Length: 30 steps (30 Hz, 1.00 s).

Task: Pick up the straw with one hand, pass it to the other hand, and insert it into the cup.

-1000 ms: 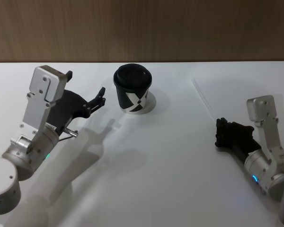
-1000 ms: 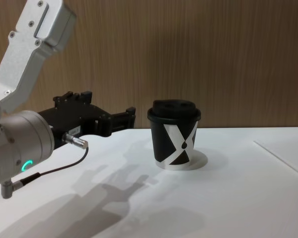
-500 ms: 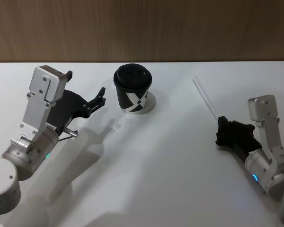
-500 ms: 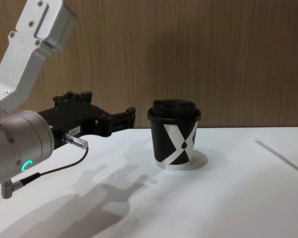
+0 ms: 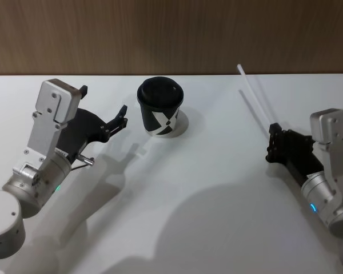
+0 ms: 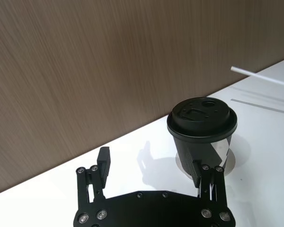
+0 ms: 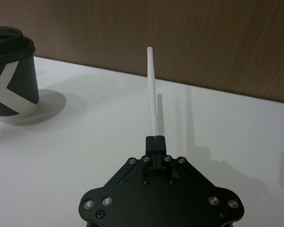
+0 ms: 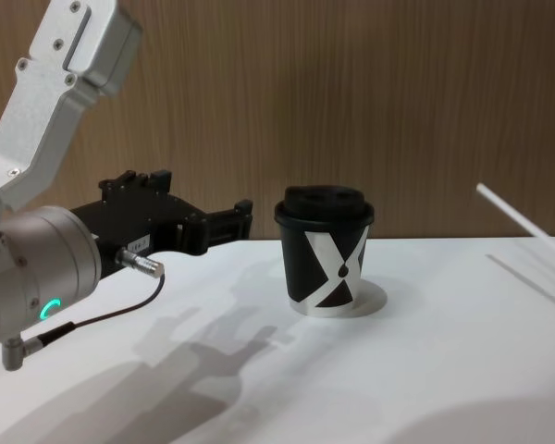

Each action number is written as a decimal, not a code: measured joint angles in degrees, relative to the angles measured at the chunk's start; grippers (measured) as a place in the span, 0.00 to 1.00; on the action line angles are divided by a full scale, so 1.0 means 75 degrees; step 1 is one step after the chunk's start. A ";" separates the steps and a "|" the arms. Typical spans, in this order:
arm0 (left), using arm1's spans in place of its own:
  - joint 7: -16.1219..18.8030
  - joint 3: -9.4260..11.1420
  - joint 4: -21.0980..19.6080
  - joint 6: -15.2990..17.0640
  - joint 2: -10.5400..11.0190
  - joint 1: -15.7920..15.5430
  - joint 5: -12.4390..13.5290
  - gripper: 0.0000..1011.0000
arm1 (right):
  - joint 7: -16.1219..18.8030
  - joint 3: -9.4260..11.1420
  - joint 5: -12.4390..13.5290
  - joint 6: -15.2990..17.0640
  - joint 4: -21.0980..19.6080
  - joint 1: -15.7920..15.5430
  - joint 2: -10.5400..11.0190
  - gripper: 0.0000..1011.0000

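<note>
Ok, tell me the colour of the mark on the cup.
White, on the black cup; best in the chest view.

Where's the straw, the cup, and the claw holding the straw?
straw [image 7: 153, 92], right wrist view, midway along its shaft.
cup [image 8: 326, 259], chest view, middle of its side wall.
right gripper [image 7: 155, 138], right wrist view, between its fingertips, shut on the straw.

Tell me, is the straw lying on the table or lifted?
Lifted: the right pincer grips the straw at its lower end; it slants up above the table.
</note>
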 joint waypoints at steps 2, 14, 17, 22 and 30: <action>0.0000 0.0000 -0.0001 0.0000 -0.0001 0.0000 0.0000 0.99 | 0.0033 0.0015 -0.0025 -0.0171 -0.0022 -0.0012 0.0015 0.00; 0.0000 0.0000 -0.0001 0.0000 0.0000 0.0001 0.0000 0.99 | 0.0590 0.0115 0.0013 -0.1528 -0.0234 -0.0139 0.0226 0.00; 0.0000 0.0000 -0.0001 0.0000 -0.0001 0.0000 0.0001 0.99 | 0.0823 0.0132 0.0142 -0.1850 -0.0304 -0.0170 0.0285 0.00; 0.0000 0.0000 -0.0001 0.0000 0.0000 0.0000 0.0001 0.99 | 0.1356 0.0151 0.0509 -0.2368 -0.0438 -0.0228 0.0410 0.00; 0.0000 0.0000 0.0000 0.0000 0.0000 0.0000 0.0000 0.99 | 0.2038 0.0131 0.1071 -0.2795 -0.0569 -0.0264 0.0543 0.00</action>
